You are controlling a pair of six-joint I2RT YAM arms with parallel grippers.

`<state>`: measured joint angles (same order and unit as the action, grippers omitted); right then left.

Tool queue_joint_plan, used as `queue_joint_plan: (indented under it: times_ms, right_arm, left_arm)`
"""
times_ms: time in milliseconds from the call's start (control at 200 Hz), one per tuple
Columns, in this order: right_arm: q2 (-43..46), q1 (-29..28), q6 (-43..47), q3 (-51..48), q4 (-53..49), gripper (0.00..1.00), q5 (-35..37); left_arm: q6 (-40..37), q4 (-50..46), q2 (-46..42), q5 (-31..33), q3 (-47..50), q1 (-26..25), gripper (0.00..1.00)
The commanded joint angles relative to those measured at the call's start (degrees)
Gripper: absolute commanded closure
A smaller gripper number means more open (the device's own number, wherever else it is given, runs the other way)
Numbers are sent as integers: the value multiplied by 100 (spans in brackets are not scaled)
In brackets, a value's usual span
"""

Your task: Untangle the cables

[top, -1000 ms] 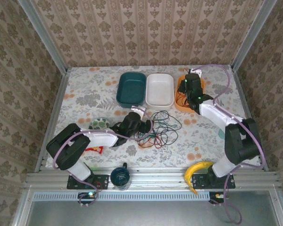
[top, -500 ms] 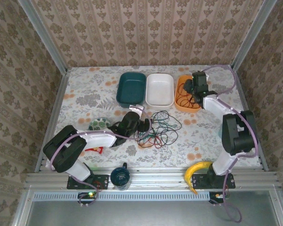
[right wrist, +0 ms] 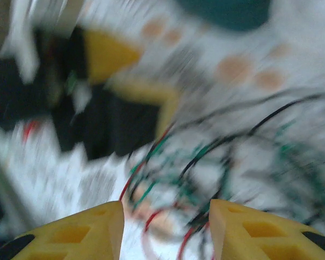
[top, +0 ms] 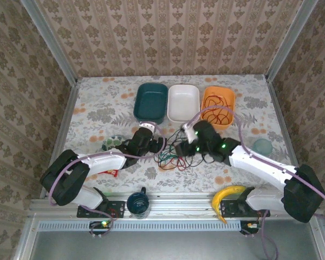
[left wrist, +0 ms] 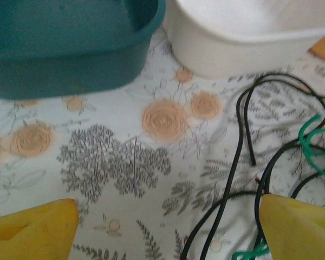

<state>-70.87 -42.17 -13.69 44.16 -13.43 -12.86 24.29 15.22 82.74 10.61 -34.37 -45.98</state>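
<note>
Cables (top: 176, 156) in black, green and red lie as a loose tangle on the floral tablecloth (top: 97, 111), near the middle of the table and just nearer the arms than the white tray (top: 183, 103). A further red-orange cable (top: 216, 112) is coiled inside the orange tray (top: 231, 96) at the right end of the row, with the teal tray (top: 150, 101) at the left end. The left gripper (top: 158, 144) sits at the left edge of the tangle. In its wrist view the left gripper's (left wrist: 167, 205) yellow fingers (left wrist: 35, 230) stand wide apart with mostly bare cloth between them, and a black cable (left wrist: 240, 149) and a green one (left wrist: 313, 142) run just beside the right-hand finger. The right gripper (top: 183, 146) hangs over the middle of the tangle, close to the left one. Its wrist view is blurred, but the right gripper (right wrist: 165, 208) shows a moderate gap between its fingers with nothing clearly clamped, and red, green and black strands lie beyond the tips. A banana (top: 227, 195) and a dark mug (top: 137, 203) rest at the near edge. A red packet (top: 108, 173) lies by the left arm, and its print is too small to read.
</note>
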Motion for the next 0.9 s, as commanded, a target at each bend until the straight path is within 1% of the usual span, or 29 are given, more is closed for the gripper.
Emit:
queue_joint_plan:
  times_ms: [0,80,165,185,300,450,540,585,620,645,660,690,725,770,810,895]
  right_arm:
    - [-268,-447,910,73,-1028,54,-253]
    - [-648,-485,899,337,-1283,54,-119]
    - [-839,-484,1009,509,-1262,54,-181]
    - [-1032,-479,1056,569,-1300,54,-181]
    - [-1534,-480,1286,903,-1566,55,-142]
    - [-2147,-472,1401,1286,-1705,56,-212]
    - [-2493,-474,1440,1509,-1968,58,-208]
    - [-2593,-474,1447,1556,-1978,62,-214]
    - [-2601,-473,1465,1554,-1964,68,-212]
    - [-2555,-475,1475,1523,-1922,74,-195]
    - [-2514,-462,1482,1499,-1890,80,-184]
    - [-2421,-455,1477,1451,-1824,89,-146]
    - [-2267,-421,1453,1391,-1762,95,-113]
    - [-2039,-333,1402,1312,-1759,97,-109]
    - [-1805,-196,1358,1235,-1561,98,-184]
    - [-1296,176,1222,1130,-1441,99,-627]
  left_arm:
    - [102,-334,-163,-83,46,27,12]
    - [118,-328,-174,-69,36,29,12]
    - [131,-298,-171,-50,31,27,12]
    - [129,-285,-170,-50,29,26,12]
    - [133,-300,-174,-33,27,15,12]
    - [129,-258,-209,-5,78,-15,12]
    - [88,-257,-225,-28,80,-58,12]
    - [18,-271,-219,-49,71,-96,12]
    - [-74,-301,-199,-37,41,-140,12]
    - [-139,-344,-184,-12,15,-175,12]
    - [-174,-379,-173,5,-4,-196,12]
    - [-251,-428,-153,17,-39,-234,12]
    - [-312,-464,-122,13,-73,-281,12]
    - [-379,-460,-73,-56,-104,-316,12]
    - [-398,-432,-26,-157,-122,-333,12]
    - [-456,-312,141,-390,-172,-351,13]
